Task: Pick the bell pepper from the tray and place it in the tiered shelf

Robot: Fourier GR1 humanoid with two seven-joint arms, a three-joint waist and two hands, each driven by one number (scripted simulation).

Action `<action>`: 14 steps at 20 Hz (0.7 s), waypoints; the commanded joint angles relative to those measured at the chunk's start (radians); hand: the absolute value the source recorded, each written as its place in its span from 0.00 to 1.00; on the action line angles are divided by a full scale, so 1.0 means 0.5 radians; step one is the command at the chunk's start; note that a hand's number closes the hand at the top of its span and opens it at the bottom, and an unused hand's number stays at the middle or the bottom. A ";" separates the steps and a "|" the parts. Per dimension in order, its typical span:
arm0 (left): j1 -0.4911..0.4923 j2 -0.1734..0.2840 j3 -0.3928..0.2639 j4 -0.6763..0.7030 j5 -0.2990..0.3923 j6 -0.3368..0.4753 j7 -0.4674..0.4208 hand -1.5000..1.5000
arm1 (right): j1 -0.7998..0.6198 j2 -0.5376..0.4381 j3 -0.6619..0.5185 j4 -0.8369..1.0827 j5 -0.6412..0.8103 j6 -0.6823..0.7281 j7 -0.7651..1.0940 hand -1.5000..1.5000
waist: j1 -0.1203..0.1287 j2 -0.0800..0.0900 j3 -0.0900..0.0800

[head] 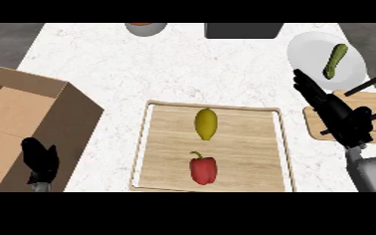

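A red bell pepper [203,170] lies on the wooden tray [165,144] near its front edge, stem pointing up-left. A yellow pepper [206,123] lies further back on the same tray. An open cardboard box [37,114] stands at the left edge of the counter. My right hand [334,110] is to the right of the tray, fingers straight and pointing away, apart from both peppers. My left hand [40,160] shows at the lower left, in front of the box, fingers up and relaxed, holding nothing.
A white plate [312,50] at the back right holds a green cucumber [335,60]. The wooden tiered shelf stands by my right hand. A grey bowl [145,28] and a dark box [243,30] stand at the counter's far edge.
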 commanded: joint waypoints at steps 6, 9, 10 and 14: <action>-0.344 -0.043 -0.111 -0.197 -0.165 -0.129 0.000 0.50 | 0.009 0.367 0.167 -0.682 0.469 -0.793 0.262 0.00 | -0.120 -0.031 -0.013; -0.244 -0.057 -0.071 -0.186 -0.102 -0.169 0.028 0.50 | 0.129 0.028 -0.080 -0.350 0.628 -0.804 0.179 1.00 | -0.254 -0.038 -0.070; -0.235 -0.061 -0.063 -0.174 -0.106 -0.176 0.019 0.50 | 0.151 0.035 -0.098 -0.353 0.754 -0.952 0.167 1.00 | -0.250 -0.037 -0.055; -0.284 -0.120 -0.091 -0.188 -0.125 -0.219 0.000 0.50 | 0.403 0.561 -0.079 -0.453 1.004 -1.681 -0.091 0.00 | -0.167 -0.017 -0.004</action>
